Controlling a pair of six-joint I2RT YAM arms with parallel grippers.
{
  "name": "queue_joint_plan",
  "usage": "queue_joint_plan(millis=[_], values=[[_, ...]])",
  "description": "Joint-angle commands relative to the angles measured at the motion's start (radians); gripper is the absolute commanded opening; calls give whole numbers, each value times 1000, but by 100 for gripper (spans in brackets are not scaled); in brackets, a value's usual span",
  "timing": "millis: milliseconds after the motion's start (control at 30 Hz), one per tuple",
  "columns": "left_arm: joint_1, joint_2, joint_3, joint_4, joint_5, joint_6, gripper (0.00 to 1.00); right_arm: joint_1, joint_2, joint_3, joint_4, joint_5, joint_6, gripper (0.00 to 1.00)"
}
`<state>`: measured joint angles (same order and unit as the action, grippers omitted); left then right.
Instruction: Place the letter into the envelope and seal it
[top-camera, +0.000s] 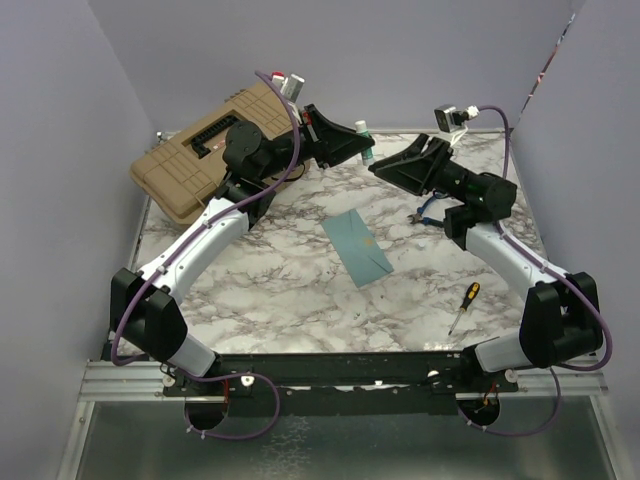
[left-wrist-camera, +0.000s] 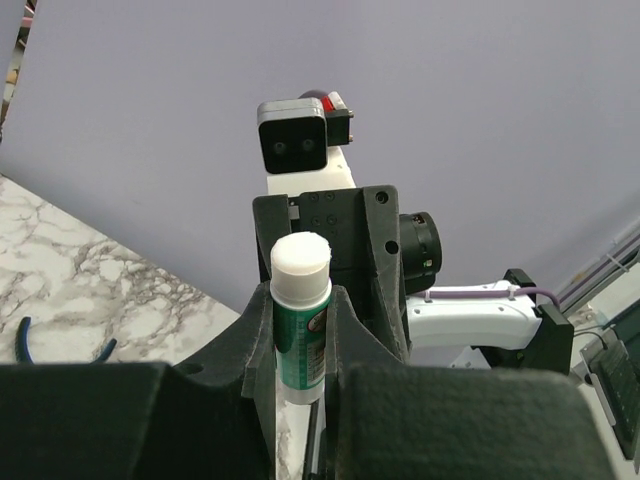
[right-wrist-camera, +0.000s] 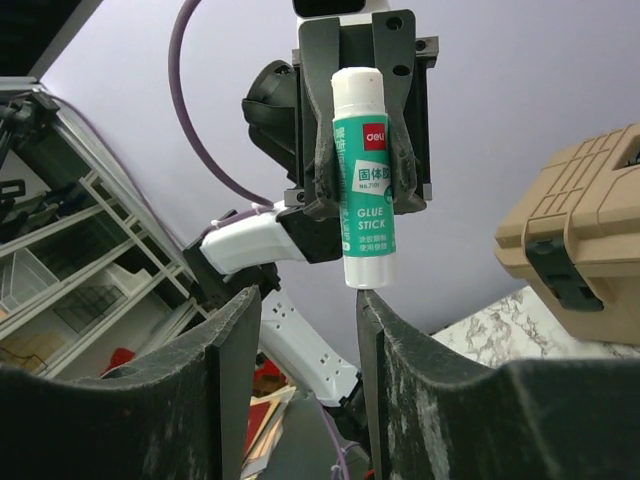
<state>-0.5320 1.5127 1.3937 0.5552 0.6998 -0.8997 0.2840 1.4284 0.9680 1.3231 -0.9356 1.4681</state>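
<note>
The teal envelope (top-camera: 356, 249) lies flat on the marble table (top-camera: 270, 280), between the two arms. The letter is out of view. My left gripper (top-camera: 360, 143) is raised over the back of the table and shut on a green and white glue stick (left-wrist-camera: 300, 320), whose white cap end sticks out past the fingers. My right gripper (top-camera: 388, 166) faces it at about the same height. In the right wrist view the right gripper (right-wrist-camera: 310, 300) is open with nothing between its fingers, and the glue stick's (right-wrist-camera: 364, 180) lower end sits just above its right fingertip (right-wrist-camera: 372, 305).
A tan toolbox (top-camera: 200, 150) stands at the back left corner. A yellow-handled screwdriver (top-camera: 463, 305) lies at the front right. Blue-handled pliers (top-camera: 430, 210) lie under the right arm. Grey walls close in the table on three sides.
</note>
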Motion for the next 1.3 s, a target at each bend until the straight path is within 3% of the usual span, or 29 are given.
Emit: queue_joint_plan(millis=[0,233,367,500,600,767,1000,1100,1200,1267], values=[[-3,-21,-10,30,17,-24,0,8,-5,40,4,-35,-12,43],[-5,-21,-14,38,20,-28,0,17,-25,60,-166,-12,-135,38],[-5,-24,-15,41,15,-29,0,17,-27,59,-232,2,-175,51],[-6,-26,-24,43,15,-31,0,16,-28,70,-232,9,-184,52],[-5,-25,-29,46,15,-33,0,18,-20,89,-220,0,-179,45],[-5,-25,-34,52,15,-37,0,25,-5,103,-202,-4,-171,43],[-6,-34,-42,55,-29,-40,0,43,-9,108,-246,-23,-221,26],[-5,-42,-54,54,-65,-48,0,49,-16,111,-289,-29,-266,13],[-5,-54,-77,26,-134,-53,0,53,-36,135,-472,-24,-427,1],[-6,-59,-88,-19,-183,-46,0,68,-56,200,-792,26,-694,1]])
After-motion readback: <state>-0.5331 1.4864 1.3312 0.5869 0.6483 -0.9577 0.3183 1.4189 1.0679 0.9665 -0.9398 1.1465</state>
